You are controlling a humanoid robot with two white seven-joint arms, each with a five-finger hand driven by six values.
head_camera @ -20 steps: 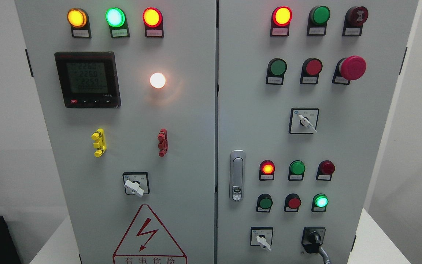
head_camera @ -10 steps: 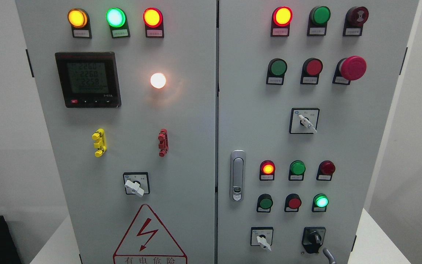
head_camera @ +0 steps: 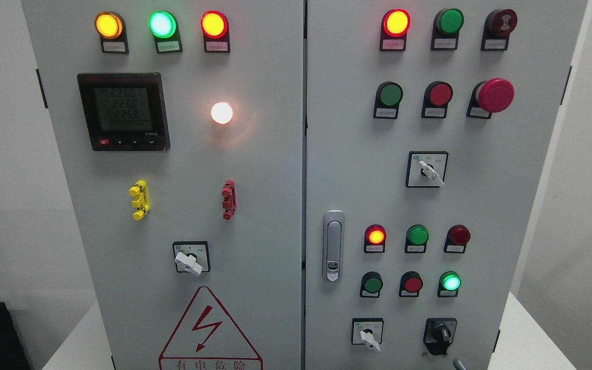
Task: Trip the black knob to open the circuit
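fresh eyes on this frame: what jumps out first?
The glowing white lamp at the centre of the left door, with lit amber, green and red indicators in a row above it. Next, the big red mushroom emergency stop at the upper right of the right door, and the red lightning warning triangle at the bottom of the left door. The black knob sits low on the right door.

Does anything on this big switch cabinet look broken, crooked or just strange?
Nothing looks damaged. The black knob sits straight at the lower right. The one oddity is a thin grey tip poking up at the bottom edge just below it; too little shows to say what it is.
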